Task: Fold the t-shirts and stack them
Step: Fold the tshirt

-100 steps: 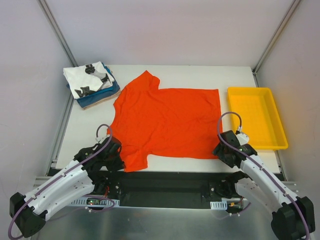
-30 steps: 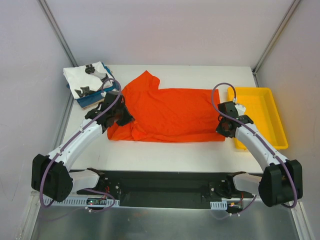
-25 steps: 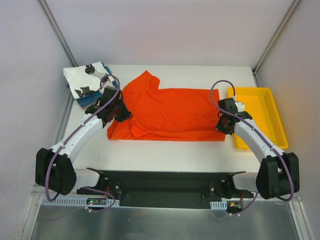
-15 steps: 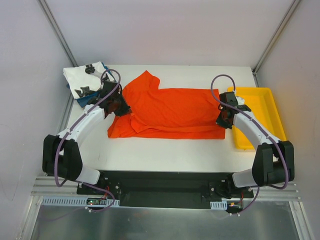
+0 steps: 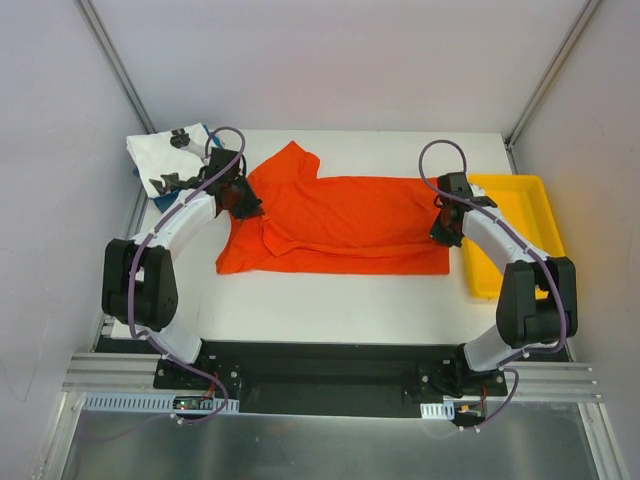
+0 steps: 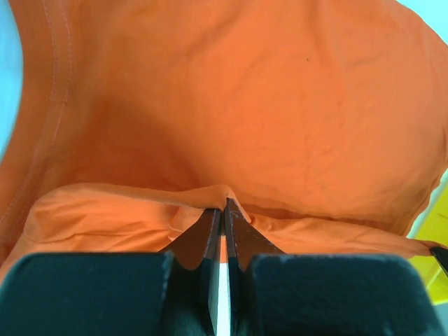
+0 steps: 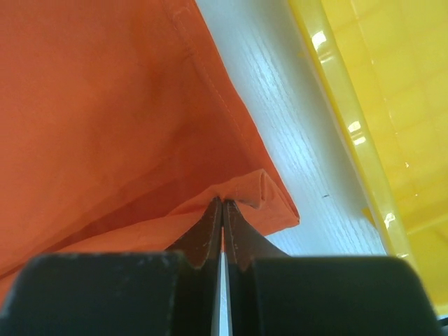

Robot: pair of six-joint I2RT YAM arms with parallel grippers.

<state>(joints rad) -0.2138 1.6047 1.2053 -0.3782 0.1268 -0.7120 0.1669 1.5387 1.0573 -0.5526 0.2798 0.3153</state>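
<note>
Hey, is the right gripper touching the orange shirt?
Touching. The right wrist view shows the right gripper shut, pinching a fold of the shirt.

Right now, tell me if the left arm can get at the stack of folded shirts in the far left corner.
Probably yes: the stack lies right beside the left hand, nothing between. But that hand is shut on the orange tee and must let go first.
</note>
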